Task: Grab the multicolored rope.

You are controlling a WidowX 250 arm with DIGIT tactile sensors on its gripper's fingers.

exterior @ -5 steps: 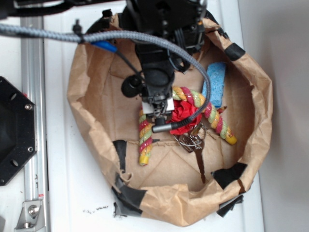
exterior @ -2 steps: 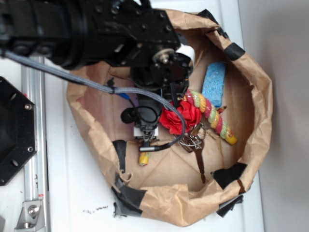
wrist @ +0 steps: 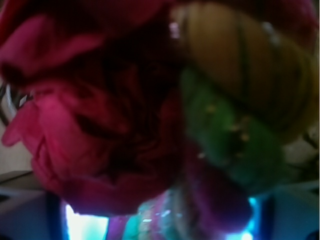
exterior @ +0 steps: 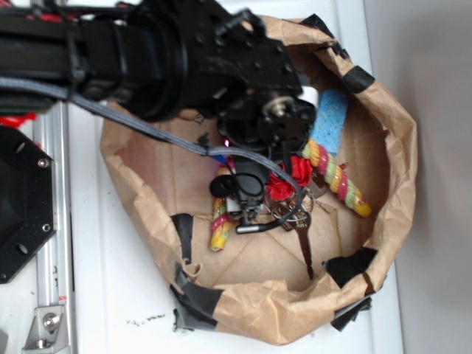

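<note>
Multicolored rope (exterior: 335,179) arches inside the brown paper bag (exterior: 391,118), mid-span hidden under the arm beside the red fabric flower (exterior: 284,186), looks soft, light, grippy, best pinched mid-strand; claw (exterior: 249,215) low over it, can't tell if apart or together.

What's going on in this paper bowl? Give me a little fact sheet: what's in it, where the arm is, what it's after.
container: crumpled brown paper bowl
target: multicolored rope, arched, partly hidden by the arm
neighbours: red fabric flower, blue sponge, metal keys
gripper: black gripper low over the rope's left leg
grip: cannot tell
wrist view: blurred flower and rope up close
</note>
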